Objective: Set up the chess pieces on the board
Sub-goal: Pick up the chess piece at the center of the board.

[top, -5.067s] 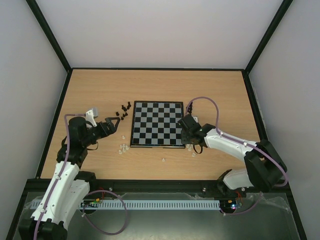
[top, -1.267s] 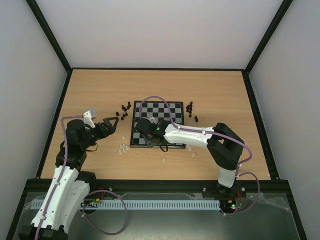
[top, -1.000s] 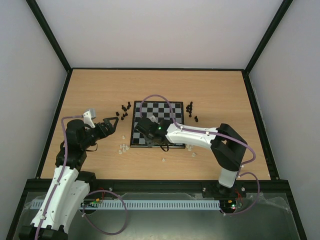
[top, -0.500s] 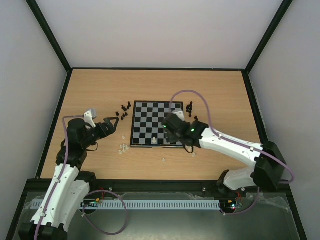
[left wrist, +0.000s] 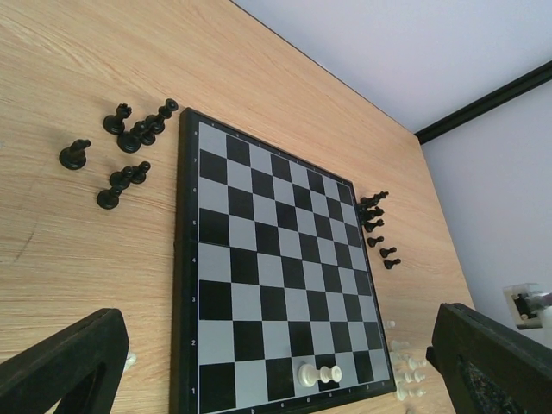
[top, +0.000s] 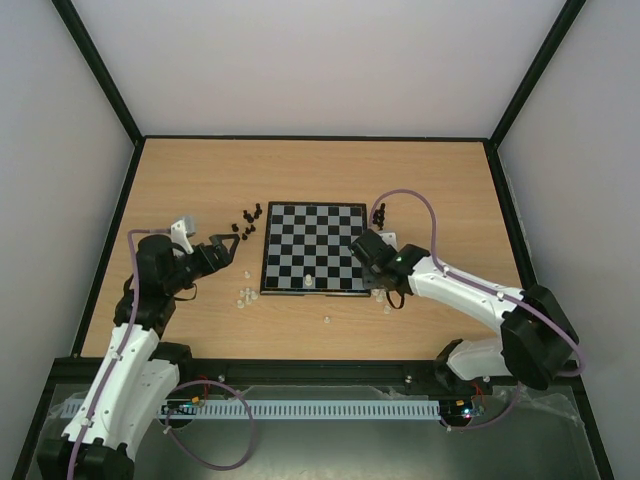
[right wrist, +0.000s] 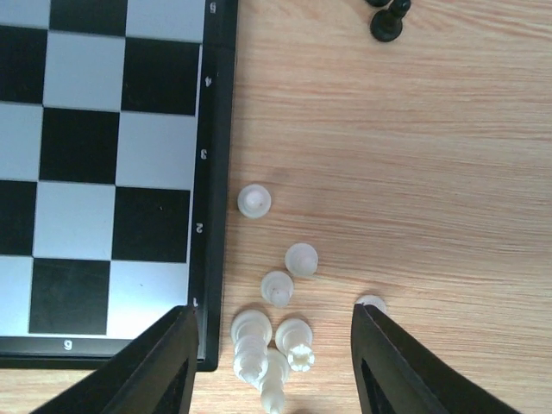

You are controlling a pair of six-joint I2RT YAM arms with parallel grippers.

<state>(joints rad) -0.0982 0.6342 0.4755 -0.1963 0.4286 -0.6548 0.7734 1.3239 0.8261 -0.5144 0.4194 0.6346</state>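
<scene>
Your right tool point(right wrist: 272, 315) hangs with jaws apart, gripping nothing, above pale chess pieces point(right wrist: 278, 289) on the tabletop point(right wrist: 388, 172) just beside the board point(right wrist: 217, 129). Your left tool point(top: 228, 247) gapes wide, empty. One pale piece point(left wrist: 319, 374) sits in the board's near row.

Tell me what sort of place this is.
Probably a robot lab test cell: a wooden table walled by plain white panels on black framing, left arm and right arm bolted at its near edge, a chessboard on it.
</scene>
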